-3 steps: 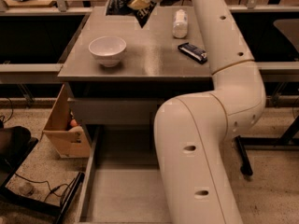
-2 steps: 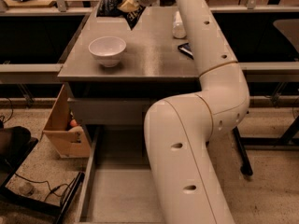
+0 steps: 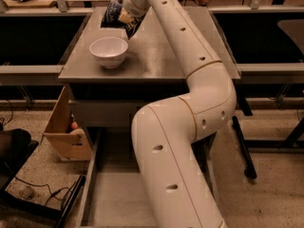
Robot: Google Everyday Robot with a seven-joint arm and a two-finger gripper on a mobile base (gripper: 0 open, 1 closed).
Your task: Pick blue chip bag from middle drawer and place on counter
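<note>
- Far down-left of the jaws: cardboard box (image 3: 64,137) on the floor.
- Well below them: middle drawer (image 3: 111,198), open.
- Just beneath: white bowl (image 3: 109,51) on the counter (image 3: 161,56).
- Pinched between them: blue chip bag (image 3: 113,14), long axis slanting down-right, lower corner pointing at the counter.
- Gripper (image 3: 125,18) above the counter's far-left part.

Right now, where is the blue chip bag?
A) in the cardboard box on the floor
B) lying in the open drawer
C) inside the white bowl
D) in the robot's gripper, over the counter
D: the gripper holds the blue chip bag over the counter, just behind the white bowl.
</note>
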